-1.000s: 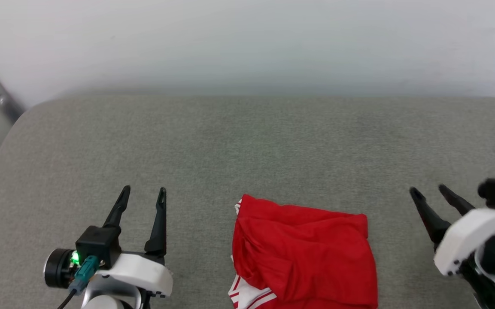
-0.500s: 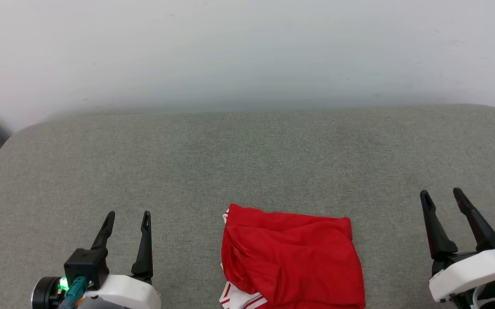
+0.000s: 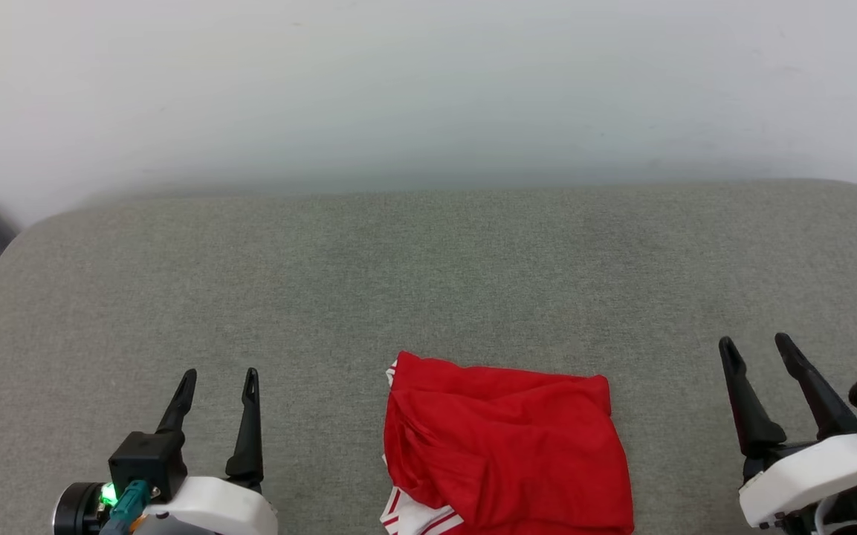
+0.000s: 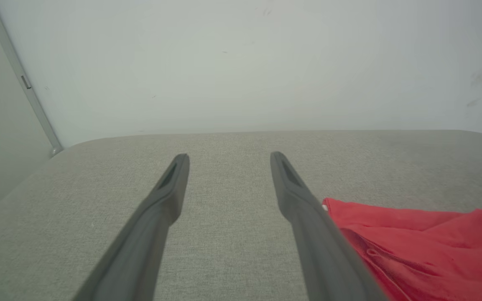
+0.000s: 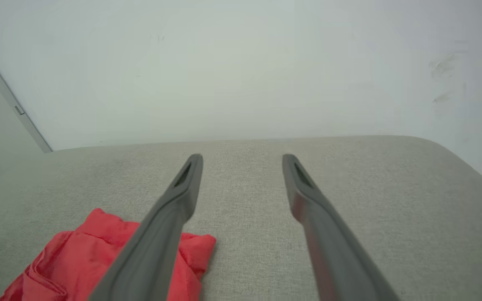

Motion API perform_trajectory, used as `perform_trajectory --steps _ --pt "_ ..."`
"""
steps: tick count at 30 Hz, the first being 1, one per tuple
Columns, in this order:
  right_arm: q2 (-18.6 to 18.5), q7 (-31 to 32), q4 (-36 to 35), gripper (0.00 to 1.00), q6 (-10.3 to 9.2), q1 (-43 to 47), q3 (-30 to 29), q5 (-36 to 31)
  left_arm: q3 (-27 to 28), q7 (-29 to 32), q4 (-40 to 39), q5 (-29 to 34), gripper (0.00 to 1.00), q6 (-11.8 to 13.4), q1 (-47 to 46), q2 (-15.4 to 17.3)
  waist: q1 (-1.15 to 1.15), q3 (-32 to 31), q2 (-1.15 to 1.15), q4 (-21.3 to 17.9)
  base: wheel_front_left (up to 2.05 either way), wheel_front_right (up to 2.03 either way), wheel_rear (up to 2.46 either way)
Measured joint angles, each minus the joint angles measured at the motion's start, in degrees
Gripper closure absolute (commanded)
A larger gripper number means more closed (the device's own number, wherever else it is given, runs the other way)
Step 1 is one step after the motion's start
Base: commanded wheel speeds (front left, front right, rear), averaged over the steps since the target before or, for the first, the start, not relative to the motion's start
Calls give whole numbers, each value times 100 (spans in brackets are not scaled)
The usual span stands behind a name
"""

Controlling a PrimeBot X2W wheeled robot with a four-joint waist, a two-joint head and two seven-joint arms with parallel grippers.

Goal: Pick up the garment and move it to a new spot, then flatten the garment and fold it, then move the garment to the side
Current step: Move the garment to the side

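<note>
The garment [image 3: 506,446] lies bunched on the grey cushion [image 3: 428,282] at bottom centre of the head view, cut off by the lower edge. The left end effector [image 3: 220,373] is at lower left and the right end effector [image 3: 754,340] at lower right. Both have jaws spread and hold nothing. The garment lies between them, touching neither. Neither arm is clearly nearer. The bundle shows no distinct long axis, so either side suits the approach.
</note>
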Motion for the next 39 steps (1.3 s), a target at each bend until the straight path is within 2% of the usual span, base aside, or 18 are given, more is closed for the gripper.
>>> perform_trajectory --steps 4,7,12,15,17,20,24,28,34,36,37,39 --pt "23 578 122 0 0 43 -576 725 69 -27 -30 -13 0 49 -2 -15 0 24 0 50 0 0 0" --pt "-31 1291 392 0 -2 44 -1177 1323 104 -62 -60 -12 0 48 -10 -73 0 31 0 138 0 0 0" --pt "-331 2802 1307 0 0 -31 -2038 1989 166 -113 -73 4 0 19 -62 -138 0 69 0 314 0 0 0" --pt "-267 3782 1918 0 -1 -185 -2379 2402 187 -127 -67 38 0 -23 -110 -203 0 108 0 429 0 0 0" --pt "-96 4328 2227 0 -1 -320 -2581 2681 188 -129 -69 58 0 -43 -135 -233 0 146 0 507 0 0 0" --pt "258 5025 2442 0 -1 -527 -2577 3067 199 -135 -64 100 0 -79 -180 -287 0 232 0 608 0 0 0" --pt "485 5473 2572 0 -1 -817 -2432 3537 218 -136 -30 121 0 -132 -251 -326 0 385 0 709 0 0 0" --pt "553 5592 2856 0 -1 -1083 -2210 4039 192 -137 9 166 0 -199 -367 -394 0 521 0 805 0 0 0" --pt "568 5395 3343 0 0 -1255 -1561 4715 164 -137 119 225 0 -330 -524 -454 0 642 0 965 0 0 0" --pt "550 5261 3389 89 0 -1263 -1351 4875 171 -137 136 254 0 -338 -531 -470 0 654 0 1002 0 0 0" --pt "548 5200 3376 100 0 -1263 -1251 4873 181 -137 145 255 0 -339 -531 -472 0 660 0 1009 0 0 0" --pt "555 5067 3273 100 -1 -1262 -1058 4845 197 -137 156 260 0 -357 -530 -480 0 666 0 1008 0 0 0"
